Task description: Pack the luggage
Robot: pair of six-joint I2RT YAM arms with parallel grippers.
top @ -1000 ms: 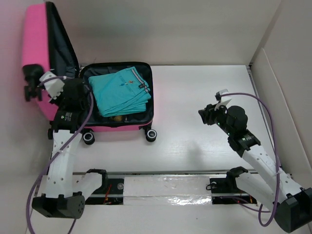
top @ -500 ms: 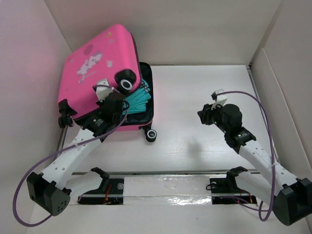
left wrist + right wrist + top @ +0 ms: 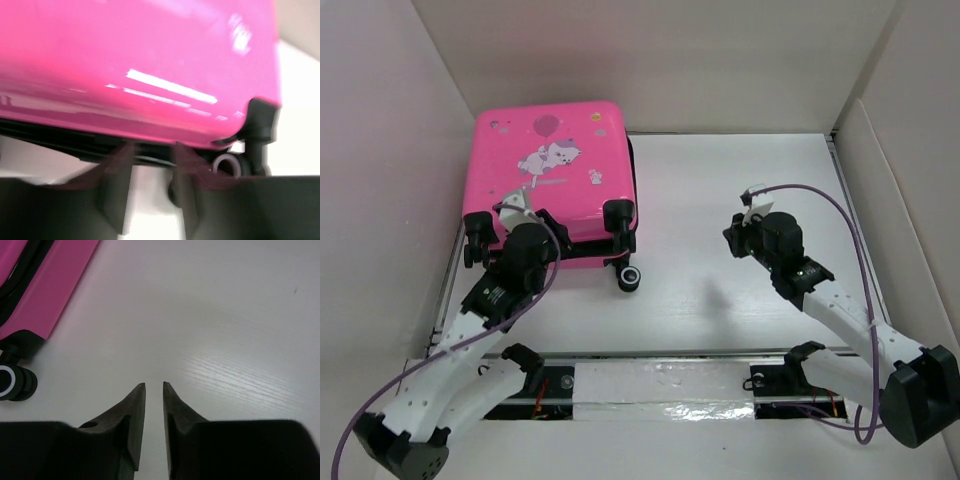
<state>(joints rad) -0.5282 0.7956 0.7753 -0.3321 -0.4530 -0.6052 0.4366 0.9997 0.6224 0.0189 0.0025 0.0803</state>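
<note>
The hot-pink luggage [image 3: 552,170] lies closed at the back left of the table, cartoon print facing up and black wheels toward me. My left gripper [image 3: 531,226] sits at its near edge. In the left wrist view the pink shell [image 3: 150,60] fills the top, and the left gripper [image 3: 150,152] is open a little just below the black zipper trim, with only table between its fingers. One wheel [image 3: 227,165] shows to the right. My right gripper [image 3: 733,238] hovers over bare table right of the luggage [image 3: 45,290]; the right gripper [image 3: 154,385] holds nothing, its jaws a narrow slit apart.
Cardboard walls stand on the left [image 3: 380,200] and right [image 3: 910,200]. The white table [image 3: 740,180] stretches right of the luggage. A luggage wheel [image 3: 631,277] juts toward the middle. The arms' mounting rail [image 3: 660,385] runs along the near edge.
The luggage lid, upright a second ago, has swung down onto the base, covering the teal clothes. My left arm followed it right, and its jaws parted slightly. The right jaws narrowed.
</note>
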